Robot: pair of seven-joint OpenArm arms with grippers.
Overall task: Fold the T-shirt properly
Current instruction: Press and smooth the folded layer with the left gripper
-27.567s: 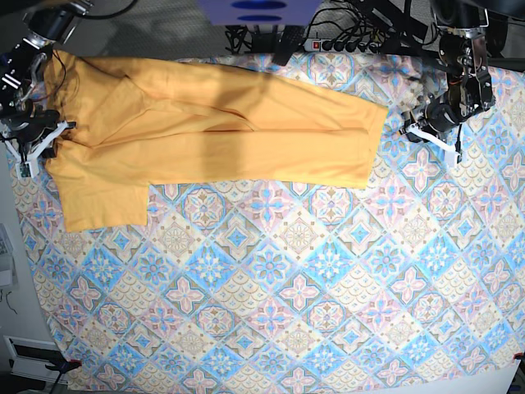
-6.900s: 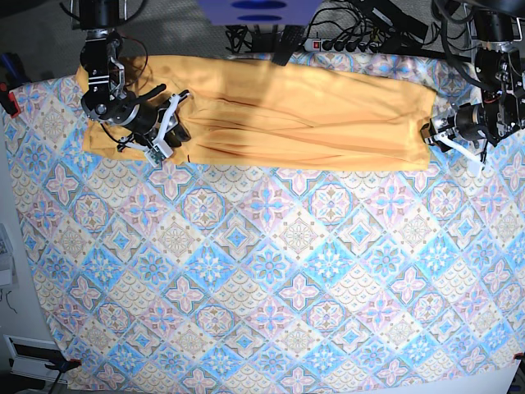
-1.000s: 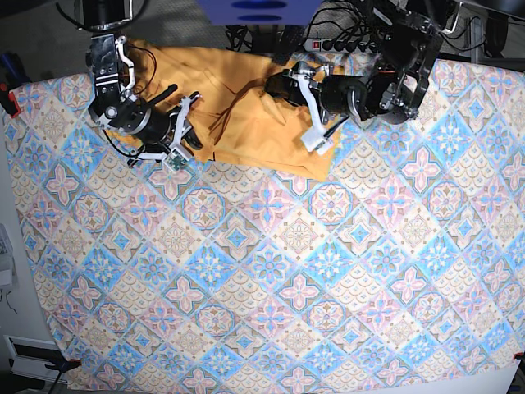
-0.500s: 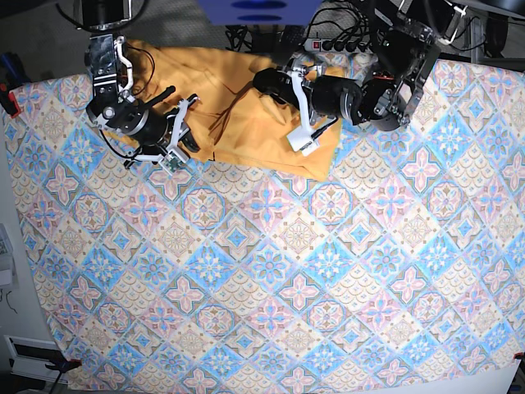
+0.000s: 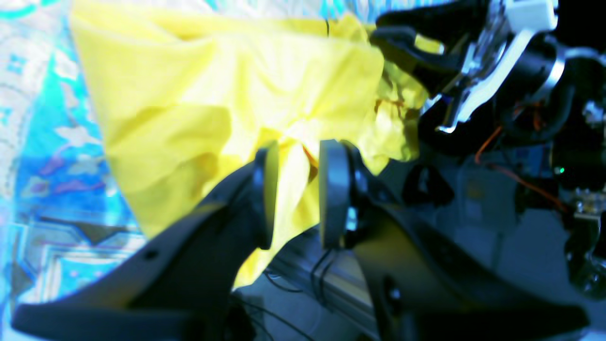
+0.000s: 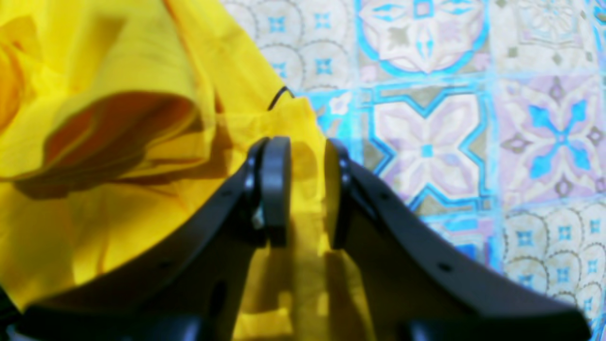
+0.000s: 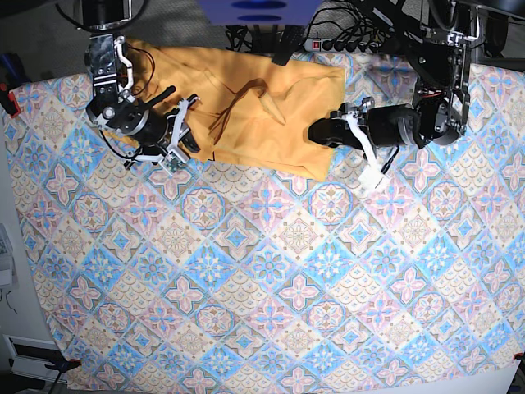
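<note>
While the T-shirt [image 7: 246, 103] lies folded, right fingers [image 6: 277, 189] pinch its edge — left fingers [image 5: 331, 189], grip unclear.

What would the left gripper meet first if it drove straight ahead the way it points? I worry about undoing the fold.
Most likely the folded edge of the mustard-yellow cotton T-shirt. The left gripper points at it from just off that edge; it rides well above the blue-pink patterned tablecloth.
</note>
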